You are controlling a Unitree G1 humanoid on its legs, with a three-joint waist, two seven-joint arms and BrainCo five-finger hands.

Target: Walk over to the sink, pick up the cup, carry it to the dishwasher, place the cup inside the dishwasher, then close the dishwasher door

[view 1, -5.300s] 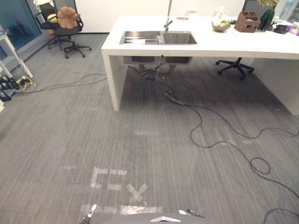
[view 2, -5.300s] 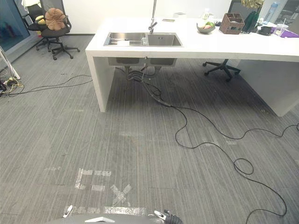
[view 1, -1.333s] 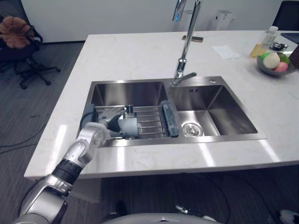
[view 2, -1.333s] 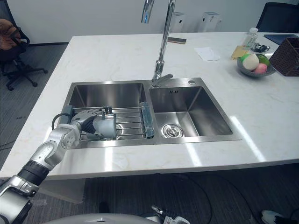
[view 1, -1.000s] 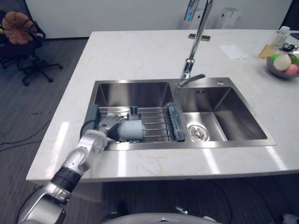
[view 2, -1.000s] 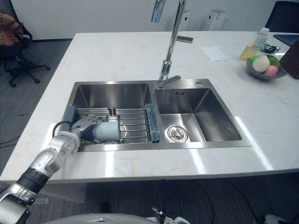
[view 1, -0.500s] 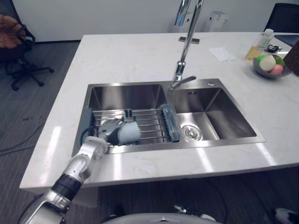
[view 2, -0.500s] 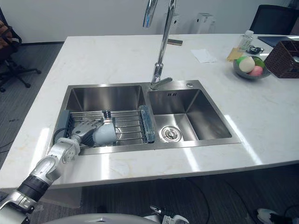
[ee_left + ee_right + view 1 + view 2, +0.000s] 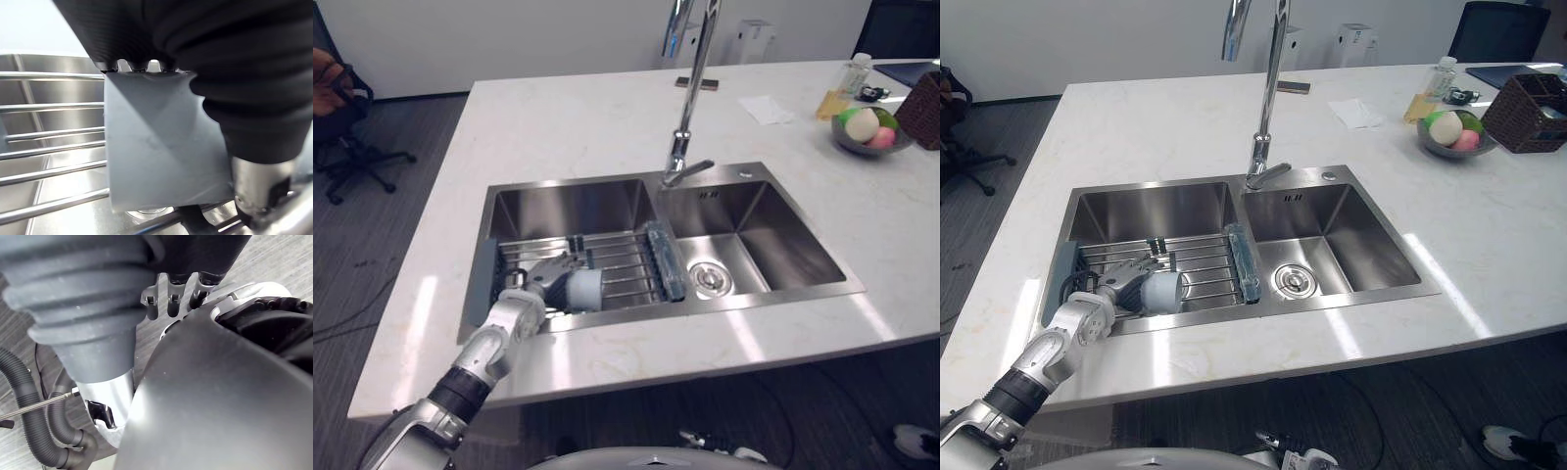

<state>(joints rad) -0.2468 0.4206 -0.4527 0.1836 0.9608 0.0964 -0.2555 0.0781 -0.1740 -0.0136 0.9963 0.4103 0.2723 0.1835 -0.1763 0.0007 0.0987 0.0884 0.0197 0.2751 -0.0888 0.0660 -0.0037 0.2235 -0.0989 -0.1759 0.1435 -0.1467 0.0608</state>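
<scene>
In the left eye view, the left hand (image 9: pixel 540 282) is low in the left basin of the steel sink (image 9: pixel 773 298). Its fingers and thumb are open around the pale blue-grey cup (image 9: pixel 585 289). The cup lies on its side over the wire rack (image 9: pixel 626 260), with its open end toward the divider between the basins. I cannot tell whether it rests on the bars or sits just above them. A tall faucet (image 9: pixel 688 98) stands behind the divider, and a fruit bowl (image 9: pixel 867 132) sits far off to the right on the white counter (image 9: pixel 558 117). The right eye view shows the same open hand, plus a woven basket (image 9: pixel 1528 98) beside the bowl and a sheet of paper (image 9: pixel 1354 113) well behind the sink. In the left wrist view, the cup's side is between the open fingers and the thumb, with the rack's bars running past it. In the right wrist view, the right hand (image 9: pixel 98 289) hangs above grey carpet (image 9: pixel 283 259); it is open.
</scene>
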